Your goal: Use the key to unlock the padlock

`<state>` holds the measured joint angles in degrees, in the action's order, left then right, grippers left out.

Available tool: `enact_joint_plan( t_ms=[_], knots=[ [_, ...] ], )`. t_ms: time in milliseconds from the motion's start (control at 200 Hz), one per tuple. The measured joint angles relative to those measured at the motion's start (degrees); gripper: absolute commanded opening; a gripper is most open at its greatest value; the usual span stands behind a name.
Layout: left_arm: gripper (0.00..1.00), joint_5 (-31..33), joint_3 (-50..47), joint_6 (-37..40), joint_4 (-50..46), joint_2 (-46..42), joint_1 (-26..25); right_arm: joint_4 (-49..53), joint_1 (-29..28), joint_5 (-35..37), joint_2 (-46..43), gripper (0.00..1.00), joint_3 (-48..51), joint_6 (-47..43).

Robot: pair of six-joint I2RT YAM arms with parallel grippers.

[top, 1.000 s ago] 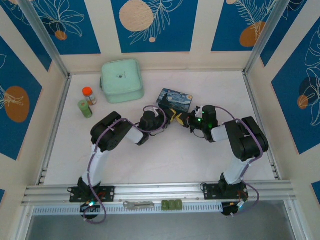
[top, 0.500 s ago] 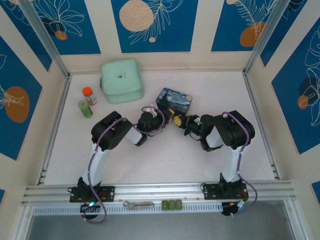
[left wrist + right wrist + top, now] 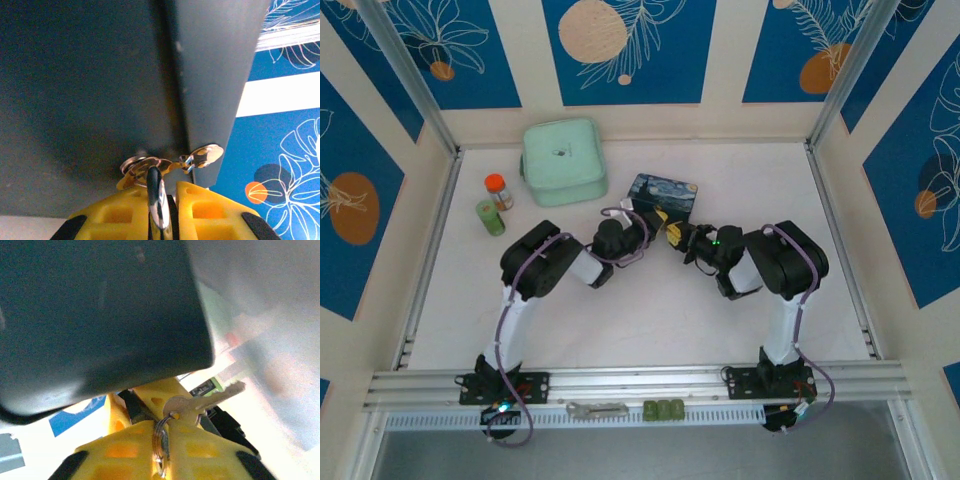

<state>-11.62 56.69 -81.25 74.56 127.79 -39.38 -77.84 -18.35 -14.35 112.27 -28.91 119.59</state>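
Two things have changed in the last second. First, the right gripper [image 3: 674, 236] has turned in the top view, with its arm folded up behind it, and it still stands just beside the left gripper [image 3: 656, 218]. Second, the blue-and-yellow painted tin box [image 3: 665, 193] has shifted a little toward 11 o'clock. I judge that the key is being brought to the lock. No picture shows it in the keyhole, so the unlocking is not yet done.

The tiny dark metal padlock [image 3: 156, 197] with the silvery shackle hangs at the silvery hasp [image 3: 147, 165] on the edge of the tin box, at about 6 o'clock of the box in the top view. The yellow fingers [image 3: 120, 212] of the left gripper are closed on it from both sides.

The small silvery key [image 3: 210, 397] points toward 2 o'clock in the right wrist view. Its thin metal ring [image 3: 160, 445] lies between the yellow fingers [image 3: 200, 452] of the right gripper. They stand close on both sides of the ring, but I cannot tell whether they press it or have loosened.

Counted:
- two arms and two grippers
- one tin box
- one padlock
- one key on one ring
- one mint-green square box [image 3: 563, 160], at 10 o'clock of the tin box
- two small bottles [image 3: 496, 188] at 9 o'clock, one with an orange cap and one green
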Motion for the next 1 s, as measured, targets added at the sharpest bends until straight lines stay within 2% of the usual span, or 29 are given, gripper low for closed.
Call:
enact_joint_plan(
  t_ms=[90,260,360,495,605,715,880,1000],
  knots=[
    [0.00,0.1,0.0,-0.8,0.0,0.1,-0.3,3.0,0.9,-1.5,-1.7,0.42,0.2,0.2],
    [0.00,-0.2,0.0,-1.4,0.1,0.2,-1.3,13.5,1.7,-3.5,-9.4,0.48,0.8,-1.9],
    [0.00,-0.3,-0.1,-1.4,0.2,0.2,-1.7,25.0,2.9,-4.3,-16.2,0.55,0.7,-8.8],
    [0.00,-0.3,-1.7,-1.6,0.1,0.2,-1.7,46.9,4.3,-3.1,-26.4,0.65,-2.5,-22.9],
    [0.00,0.0,-3.6,-1.2,-1.0,0.2,-1.7,61.9,4.6,-0.2,-32.5,0.66,-6.4,-34.6],
    [0.00,0.1,-4.4,-1.1,-3.2,0.2,-1.6,71.8,5.1,1.9,-34.9,0.66,-8.9,-43.7],
    [0.00,0.0,-4.9,-0.7,-5.1,-0.1,-1.6,81.7,5.4,4.2,-34.3,0.66,-11.5,-53.6],
    [0.00,0.1,-6.0,0.8,-10.6,-3.3,-1.6,85.0,5.5,5.2,-33.2,0.66,-13.3,-57.3]
  ],
)
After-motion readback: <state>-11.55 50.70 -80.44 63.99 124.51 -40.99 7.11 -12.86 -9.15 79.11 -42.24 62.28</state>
